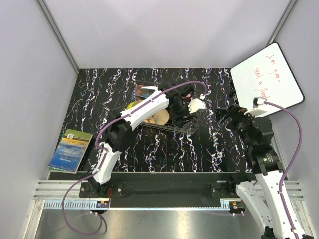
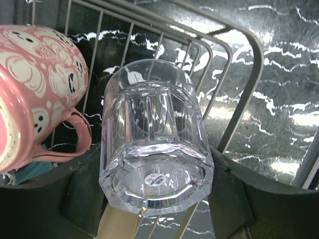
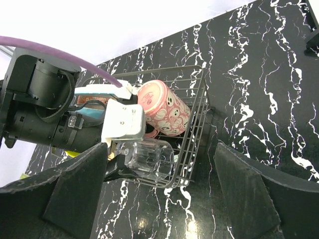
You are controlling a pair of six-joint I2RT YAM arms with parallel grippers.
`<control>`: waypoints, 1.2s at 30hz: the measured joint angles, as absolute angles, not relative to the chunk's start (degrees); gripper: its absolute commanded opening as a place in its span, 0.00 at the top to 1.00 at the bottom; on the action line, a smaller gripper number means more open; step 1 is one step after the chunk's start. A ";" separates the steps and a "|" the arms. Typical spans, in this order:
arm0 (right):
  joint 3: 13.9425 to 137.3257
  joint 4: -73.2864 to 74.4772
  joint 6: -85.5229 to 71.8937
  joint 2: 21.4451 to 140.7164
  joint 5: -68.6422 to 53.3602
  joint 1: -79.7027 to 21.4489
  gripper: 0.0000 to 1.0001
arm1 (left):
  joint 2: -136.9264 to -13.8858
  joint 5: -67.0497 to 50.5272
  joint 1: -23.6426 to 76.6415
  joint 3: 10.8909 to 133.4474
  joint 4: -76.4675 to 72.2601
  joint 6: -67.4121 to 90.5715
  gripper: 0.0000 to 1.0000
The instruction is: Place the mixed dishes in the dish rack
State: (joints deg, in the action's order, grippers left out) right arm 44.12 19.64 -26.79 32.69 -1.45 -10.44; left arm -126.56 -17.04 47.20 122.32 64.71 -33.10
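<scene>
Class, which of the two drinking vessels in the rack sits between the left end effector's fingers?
The clear glass, gripped by the left end effector; the pink mug lies beside it, ungripped.

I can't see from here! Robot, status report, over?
Left gripper shut on clear glass, in dish rack beside pink mug. Right gripper open, empty, outside rack. Mug close alongside; nothing else blocking.

You see the clear glass tilted upside down in a corner of the dish rack, the ghost-patterned pink mug lying just beside it.
</scene>
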 measured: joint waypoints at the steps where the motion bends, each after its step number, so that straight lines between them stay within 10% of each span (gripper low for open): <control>1: 44.01 19.66 -26.76 32.64 -1.56 -10.44 0.05 | -126.56 -16.91 47.35 122.23 64.27 -32.71 0.50; 8: 43.81 19.66 -26.76 32.58 -1.72 -10.44 0.07 | -126.61 -12.32 48.23 119.39 61.04 -31.35 0.01; 36: 43.81 19.84 -26.59 32.91 -2.02 -10.44 0.00 | -121.45 -7.70 49.28 130.87 70.83 -27.07 0.01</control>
State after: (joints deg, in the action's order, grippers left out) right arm 43.81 19.84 -26.59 32.91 -2.02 -10.44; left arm -121.45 -7.70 49.28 130.87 70.83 -27.07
